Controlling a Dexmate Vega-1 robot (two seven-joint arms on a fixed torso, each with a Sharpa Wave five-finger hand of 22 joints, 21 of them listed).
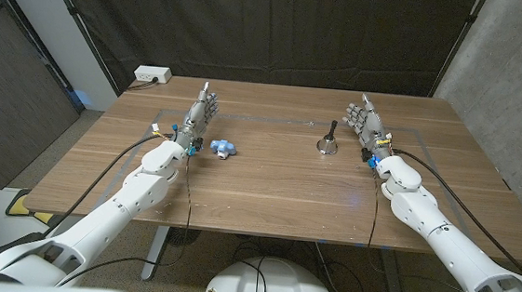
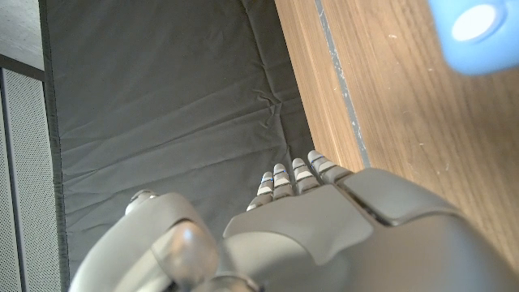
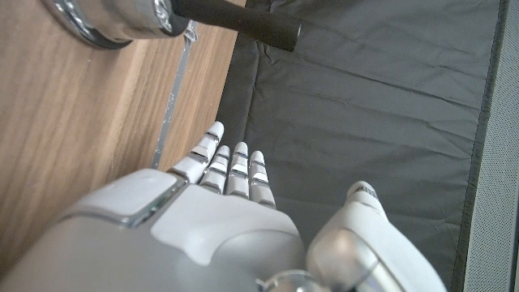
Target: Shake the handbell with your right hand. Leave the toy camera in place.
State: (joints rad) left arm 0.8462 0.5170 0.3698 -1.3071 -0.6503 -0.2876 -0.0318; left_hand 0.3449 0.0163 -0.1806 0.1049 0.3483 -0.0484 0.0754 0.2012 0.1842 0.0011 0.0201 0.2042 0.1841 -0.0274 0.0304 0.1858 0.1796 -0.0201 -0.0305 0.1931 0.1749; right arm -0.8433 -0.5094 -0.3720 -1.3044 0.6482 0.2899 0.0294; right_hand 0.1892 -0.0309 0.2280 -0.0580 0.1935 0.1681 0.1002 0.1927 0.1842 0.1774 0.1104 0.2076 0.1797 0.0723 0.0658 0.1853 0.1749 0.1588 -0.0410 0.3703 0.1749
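Handbell [image 1: 327, 143] upright, mid-table; blue toy camera [image 1: 223, 148] well apart.

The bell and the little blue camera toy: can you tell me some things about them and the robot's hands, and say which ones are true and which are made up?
1. The handbell stands upright on the table. True.
2. The right hand grips the handbell. False: it holds nothing and is apart from the bell, fingers spread.
3. The toy camera is blue. True.
4. The toy camera sits in the left hand. False: it lies on the table beside that hand, which holds nothing.
5. The handbell is nearer the right hand than the left. True.
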